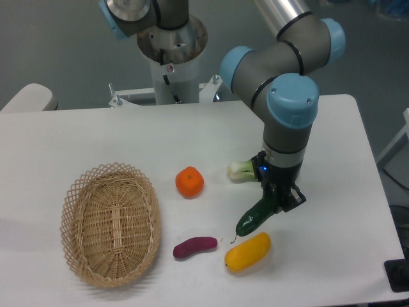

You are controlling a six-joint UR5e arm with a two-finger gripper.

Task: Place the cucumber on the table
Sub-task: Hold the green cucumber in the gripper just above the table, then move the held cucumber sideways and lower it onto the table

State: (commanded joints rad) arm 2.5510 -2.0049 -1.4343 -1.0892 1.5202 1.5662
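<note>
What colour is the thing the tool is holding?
Dark green: the cucumber in the tool, clearest in the fixed camera view.

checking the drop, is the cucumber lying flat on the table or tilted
Tilted: the cucumber slants down from the gripper, which is shut on its upper end.
</note>
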